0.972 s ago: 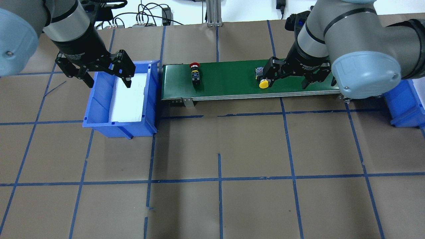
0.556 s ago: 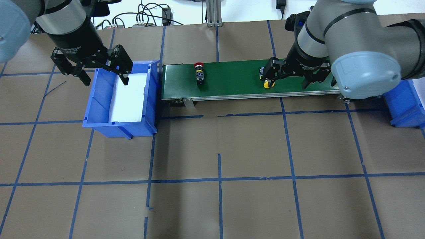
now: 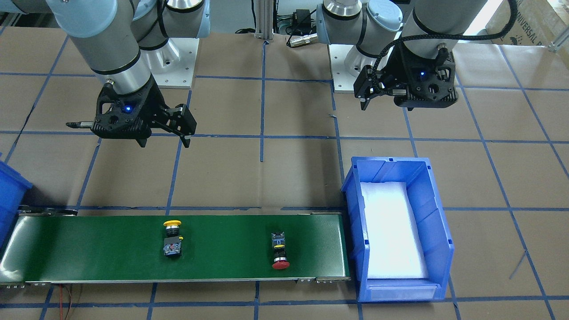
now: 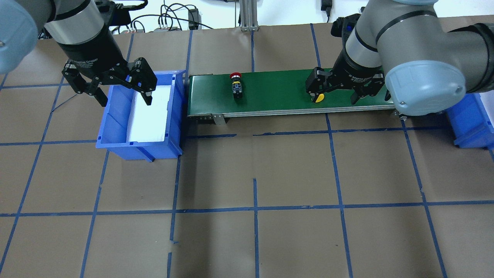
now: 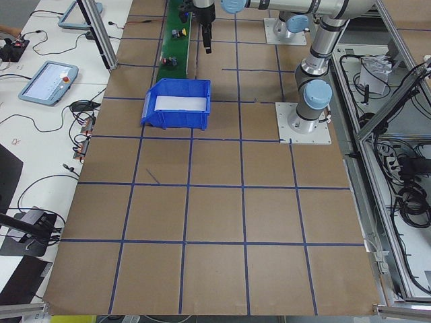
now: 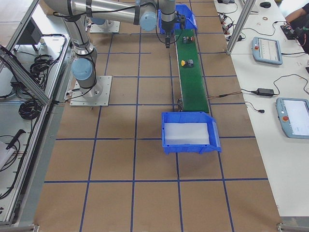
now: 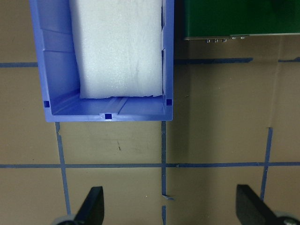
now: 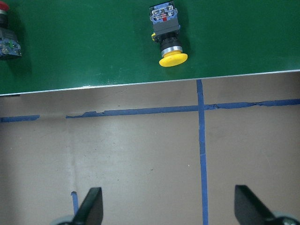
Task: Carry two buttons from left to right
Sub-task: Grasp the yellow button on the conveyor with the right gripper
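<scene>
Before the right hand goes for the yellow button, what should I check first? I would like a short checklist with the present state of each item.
1. Right hand open: ok.
2. Yellow button lying free on the belt: ok.
3. Right hand directly above it: not ok; it hangs over the table beside the belt.
4. Red button apart from the yellow one: ok.
5. Belt stopped: cannot tell.
6. Left hand open, near the blue bin, away from both buttons: ok.
</scene>
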You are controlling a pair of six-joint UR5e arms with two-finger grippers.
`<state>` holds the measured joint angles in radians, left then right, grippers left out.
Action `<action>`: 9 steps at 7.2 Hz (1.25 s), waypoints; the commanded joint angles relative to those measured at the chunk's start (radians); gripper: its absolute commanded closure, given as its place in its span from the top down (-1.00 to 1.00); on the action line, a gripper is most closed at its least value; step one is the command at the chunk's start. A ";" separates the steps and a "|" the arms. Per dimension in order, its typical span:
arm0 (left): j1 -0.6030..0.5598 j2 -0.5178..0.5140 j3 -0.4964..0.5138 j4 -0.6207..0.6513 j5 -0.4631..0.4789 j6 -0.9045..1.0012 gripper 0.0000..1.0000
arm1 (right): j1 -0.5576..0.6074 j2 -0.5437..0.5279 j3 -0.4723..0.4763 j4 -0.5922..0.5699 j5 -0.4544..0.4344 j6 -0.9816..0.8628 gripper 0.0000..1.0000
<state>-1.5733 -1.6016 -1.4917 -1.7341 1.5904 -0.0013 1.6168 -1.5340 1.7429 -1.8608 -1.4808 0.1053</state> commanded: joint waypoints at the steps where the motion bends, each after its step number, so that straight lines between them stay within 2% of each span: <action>1: -0.001 0.000 -0.001 0.001 0.002 0.000 1.00 | 0.000 0.000 -0.003 0.000 0.005 0.011 1.00; 9: 0.001 0.002 -0.002 -0.002 0.009 0.000 1.00 | 0.002 -0.018 -0.002 0.005 0.000 0.001 1.00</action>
<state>-1.5727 -1.6005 -1.4938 -1.7359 1.5986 -0.0015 1.6180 -1.5421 1.7418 -1.8570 -1.4822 0.1087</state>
